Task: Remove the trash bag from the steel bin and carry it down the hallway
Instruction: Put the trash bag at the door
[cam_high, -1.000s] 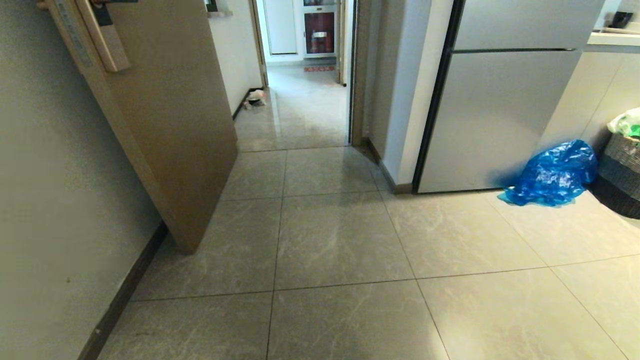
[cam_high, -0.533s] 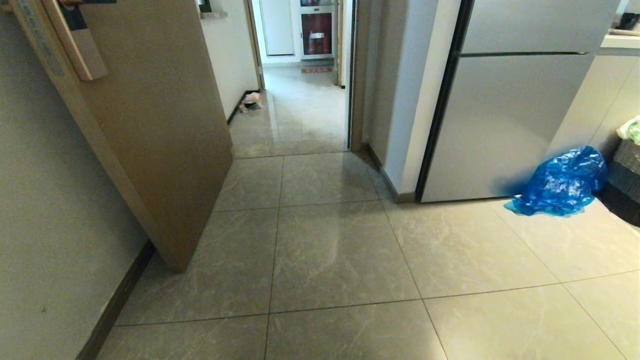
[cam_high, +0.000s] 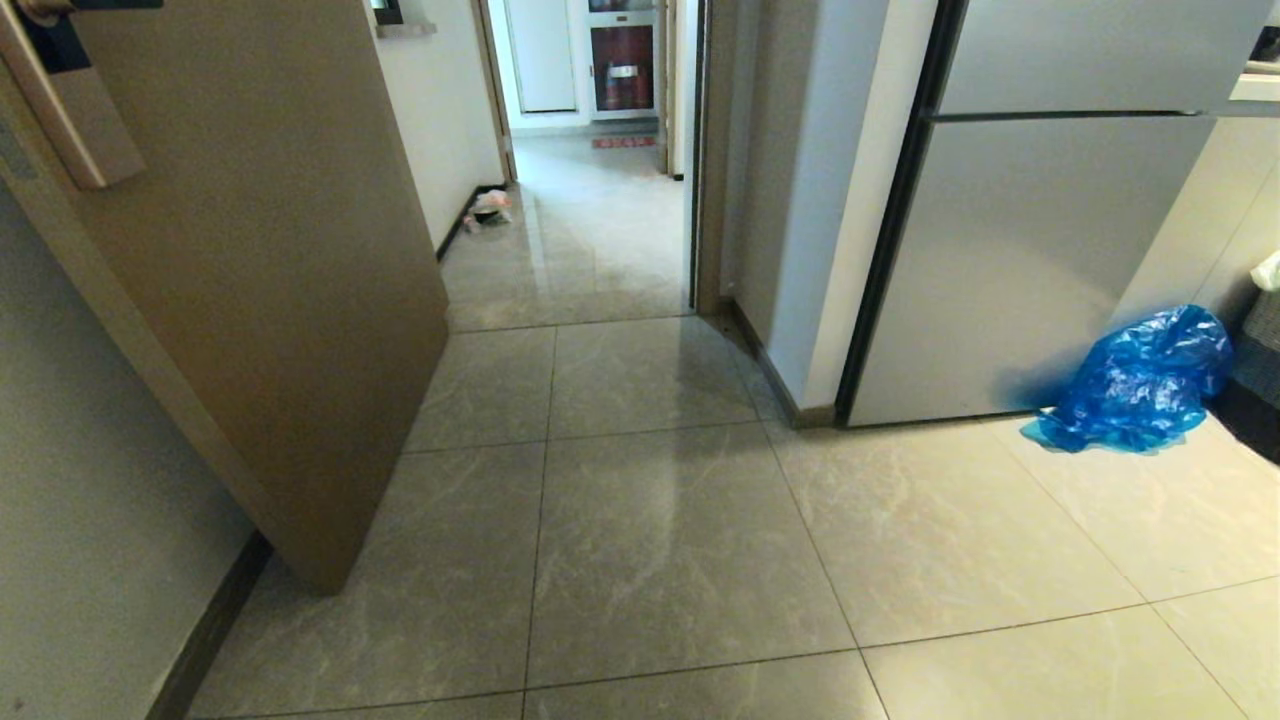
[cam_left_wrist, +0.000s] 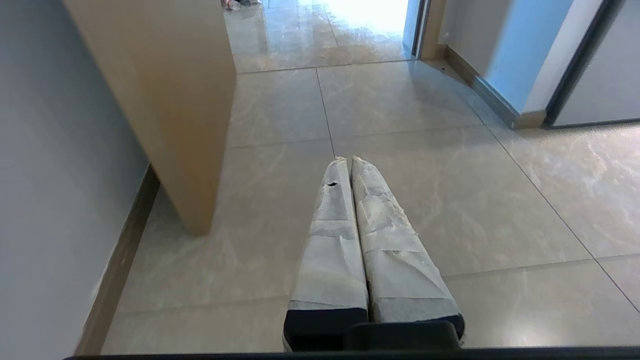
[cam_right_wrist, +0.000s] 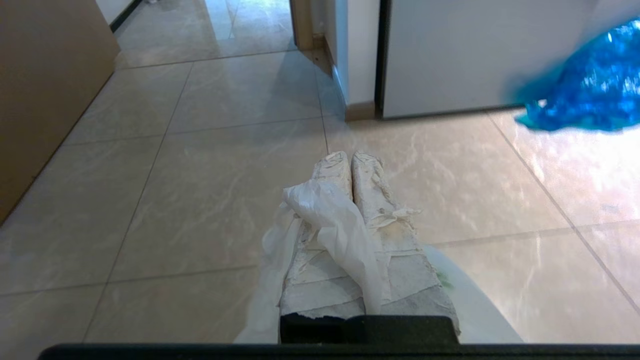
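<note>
My left gripper (cam_left_wrist: 346, 161) hangs over the grey marbled floor tiles (cam_left_wrist: 425, 200), its two taped fingers (cam_left_wrist: 330, 225) pressed together with nothing between them. A tan wooden door (cam_left_wrist: 165, 90) stands beside me against the white wall (cam_left_wrist: 50, 175) with its black baseboard (cam_left_wrist: 122, 260), and the hallway (cam_left_wrist: 320, 30) opens ahead.

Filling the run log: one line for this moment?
right tool: shut on trash bag | left tool: shut, empty | ahead: hallway

Home: fridge (cam_high: 1010, 250), wooden door (cam_high: 250, 270), tiled hallway (cam_high: 590, 230).
</note>
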